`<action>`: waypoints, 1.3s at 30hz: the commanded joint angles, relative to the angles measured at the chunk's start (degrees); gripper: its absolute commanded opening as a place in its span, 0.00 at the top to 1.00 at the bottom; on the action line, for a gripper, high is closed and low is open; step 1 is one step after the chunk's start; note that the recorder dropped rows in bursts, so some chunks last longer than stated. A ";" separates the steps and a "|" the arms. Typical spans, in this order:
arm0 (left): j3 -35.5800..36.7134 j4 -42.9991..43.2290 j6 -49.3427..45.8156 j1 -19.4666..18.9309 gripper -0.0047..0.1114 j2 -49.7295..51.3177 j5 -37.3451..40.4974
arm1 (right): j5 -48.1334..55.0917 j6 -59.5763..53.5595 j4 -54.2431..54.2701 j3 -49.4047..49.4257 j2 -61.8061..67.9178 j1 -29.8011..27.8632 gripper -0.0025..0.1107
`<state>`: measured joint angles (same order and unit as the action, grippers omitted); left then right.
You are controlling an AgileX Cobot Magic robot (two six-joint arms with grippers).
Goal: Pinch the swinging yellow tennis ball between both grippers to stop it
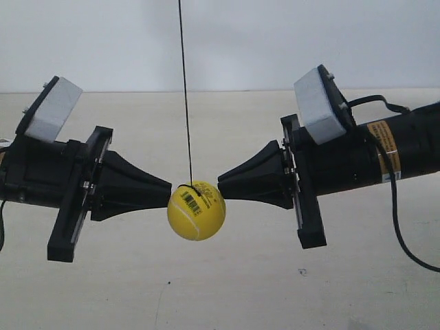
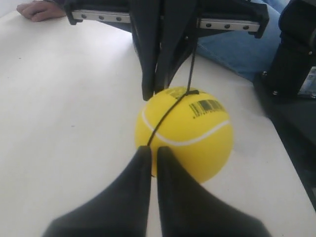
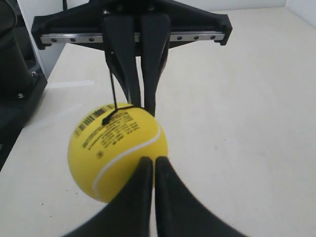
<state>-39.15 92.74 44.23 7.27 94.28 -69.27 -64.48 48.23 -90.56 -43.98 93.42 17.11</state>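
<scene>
The yellow tennis ball [image 1: 196, 210] hangs on a thin dark string [image 1: 184, 89] between two black cone-tipped grippers. The gripper at the exterior view's left [image 1: 168, 193] touches the ball's upper left side. The one at the exterior view's right [image 1: 221, 186] touches its upper right side. In the left wrist view, my left gripper [image 2: 152, 151] is shut, its tips against the ball [image 2: 190, 136], and the opposite cone [image 2: 154, 93] meets the ball's far side. My right gripper [image 3: 150, 161] is also shut, pressed to the ball [image 3: 111, 148].
A pale tabletop [image 1: 357, 275] lies below the ball. A black cable [image 1: 399, 227] loops down from the arm at the exterior view's right. A person's hand [image 2: 37, 10] and blue jeans [image 2: 237, 52] show beyond the table's far edge. A black base [image 3: 15, 84] stands beside the table.
</scene>
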 commanded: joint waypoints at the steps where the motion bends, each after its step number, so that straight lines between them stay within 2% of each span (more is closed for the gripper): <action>1: -0.20 -0.07 0.44 0.28 0.92 0.06 -0.70 | -0.33 -0.40 0.68 -0.04 -0.11 0.07 0.98; 21: -0.29 -0.01 0.31 0.15 0.92 0.06 -0.70 | 1.37 -0.85 0.68 -0.14 -0.21 0.07 0.98; 28: -1.07 0.26 0.31 -3.59 0.92 -0.62 -0.70 | 5.91 -2.04 2.43 -0.14 -0.21 0.07 0.98; 36: -1.07 -0.93 3.91 -9.07 0.92 -6.37 -0.70 | 14.54 0.74 3.40 -2.69 -2.93 0.07 0.98; 39: -1.07 -1.91 7.48 -10.23 0.92 -10.14 4.61 | 16.99 2.31 4.25 -3.74 -6.11 0.07 0.98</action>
<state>-39.97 92.19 48.42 -2.12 87.31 -68.24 -49.74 49.02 -87.78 -46.62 90.32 17.11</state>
